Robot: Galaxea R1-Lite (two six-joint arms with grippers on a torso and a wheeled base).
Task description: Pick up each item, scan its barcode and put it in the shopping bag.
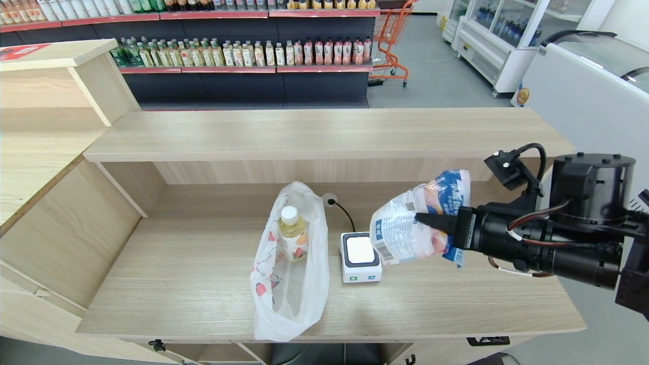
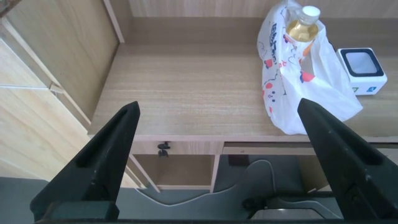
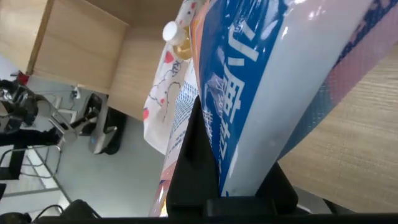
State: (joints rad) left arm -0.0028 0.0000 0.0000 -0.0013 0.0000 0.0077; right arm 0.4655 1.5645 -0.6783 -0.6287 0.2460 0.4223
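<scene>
Scan step in hand; right gripper jaws clamped on snack packet, just right of and above the scanner; shopping bag just left of scanner; left gripper jaws wide open, empty; next move, probably: barcode down over scanner.

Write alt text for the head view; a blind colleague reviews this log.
The right pincer holds a blue-and-white packet in the air, close beside the white scanner on a wooden counter. Left of the scanner lies an open plastic shopping bag with a drink bottle inside.
</scene>
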